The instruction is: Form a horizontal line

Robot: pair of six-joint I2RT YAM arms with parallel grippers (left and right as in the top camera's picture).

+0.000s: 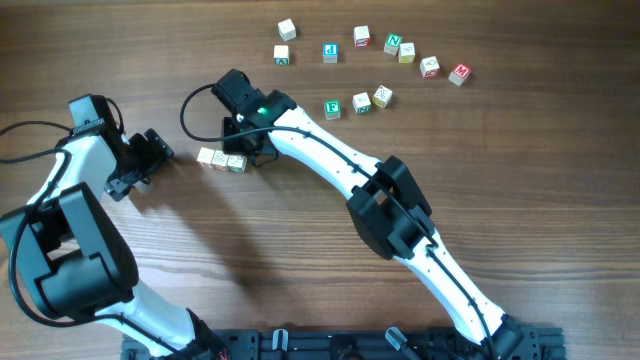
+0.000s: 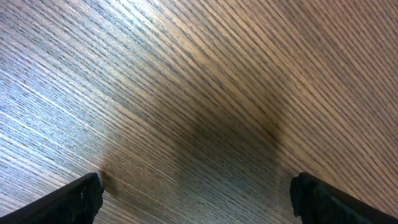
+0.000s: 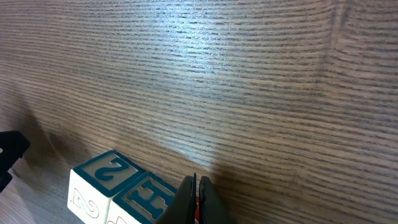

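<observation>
The horizontal line (image 1: 221,158) is a short row of three pale letter cubes, edge to edge, left of centre on the table. In the right wrist view two of its cubes show with teal marks, a "2" (image 3: 102,171) and an "H" (image 3: 146,198). My right gripper (image 1: 246,152) is at the row's right end. Its fingers (image 3: 198,199) are pressed shut right beside the H cube, with a thin red sliver showing in the gap. My left gripper (image 1: 148,167) is open and empty, a little left of the row. Its fingers (image 2: 196,196) are over bare wood.
Several loose letter cubes lie at the back right, among them a blue-lettered one (image 1: 330,51), a green F (image 1: 333,109), a green N (image 1: 393,43) and a red one (image 1: 459,73). A black cable (image 1: 190,110) loops behind the right wrist.
</observation>
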